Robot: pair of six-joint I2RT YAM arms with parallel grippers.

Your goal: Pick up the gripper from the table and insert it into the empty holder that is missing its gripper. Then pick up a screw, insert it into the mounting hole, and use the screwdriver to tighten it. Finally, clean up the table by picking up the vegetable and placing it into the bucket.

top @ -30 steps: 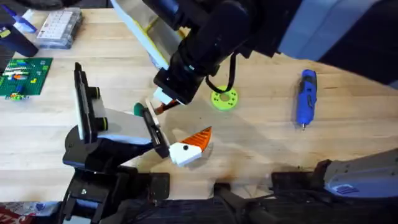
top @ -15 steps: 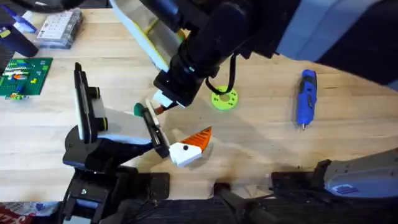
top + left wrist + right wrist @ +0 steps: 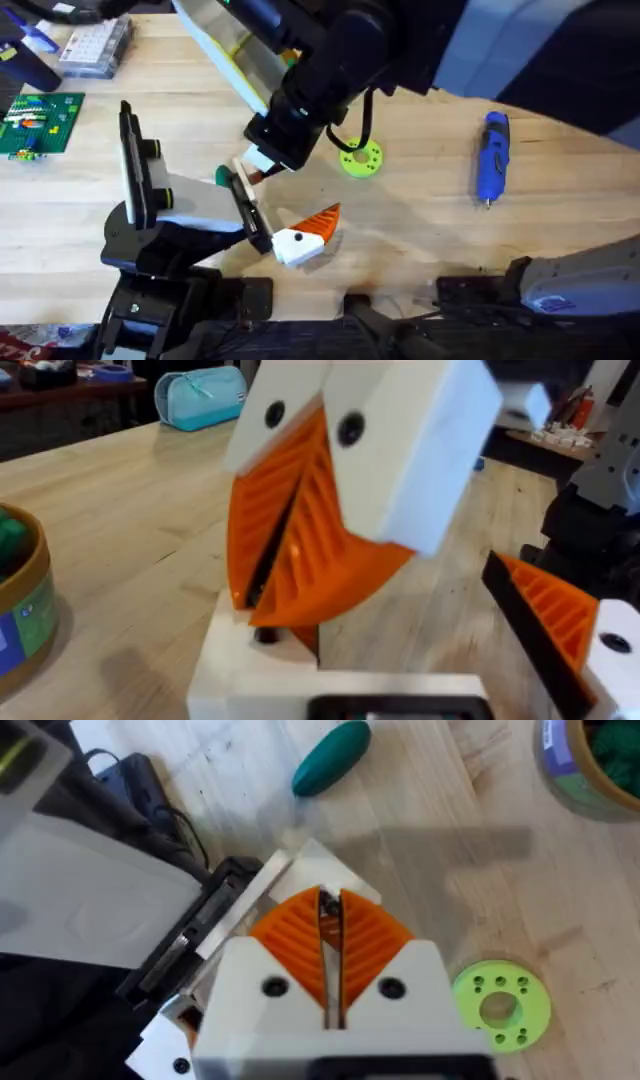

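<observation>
The black-and-white holder [image 3: 190, 200] stands at the left, its black bracket [image 3: 245, 205] pointing right. The gripper [image 3: 305, 235], a white block with an orange finger [image 3: 560, 625], sits against the bracket's near end. My right gripper [image 3: 254, 172] reaches across the middle and hovers at the bracket's far end, shut on a small dark screw [image 3: 328, 904] over a white part with a hole [image 3: 265, 635]. The green vegetable [image 3: 222, 177] lies just left of it. The blue screwdriver [image 3: 492, 157] lies far right. The bucket [image 3: 590, 770] is beyond the vegetable.
A lime-green disc with holes [image 3: 360, 159] lies right of my right gripper. A clear compartment box [image 3: 95, 45] and a green studded plate [image 3: 40, 122] sit at the far left. My left arm is folded at the lower left. Bare wood lies between disc and screwdriver.
My right arm has edged slightly to the left over the bracket. Nothing else has moved.
</observation>
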